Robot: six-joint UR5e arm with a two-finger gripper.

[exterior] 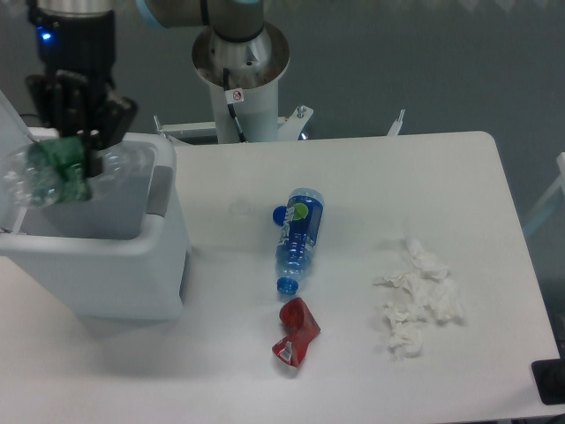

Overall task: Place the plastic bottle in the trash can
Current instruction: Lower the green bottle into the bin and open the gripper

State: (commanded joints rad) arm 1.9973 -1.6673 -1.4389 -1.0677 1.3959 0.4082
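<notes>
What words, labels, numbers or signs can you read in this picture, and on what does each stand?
No text is readable.
Round red-ringed sign on the robot base: symbol too small.
Blue bottle label: blurred.
Red can: print blurred.
Plastic bottle in the gripper: green label, no legible words.

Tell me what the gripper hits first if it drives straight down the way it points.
Likely nothing but the trash can interior: the gripper holds the plastic bottle over its opening, though depth is unclear.

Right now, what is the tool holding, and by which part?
The tool holds the plastic bottle around its green-labelled middle, lying sideways over the open trash can.
</notes>
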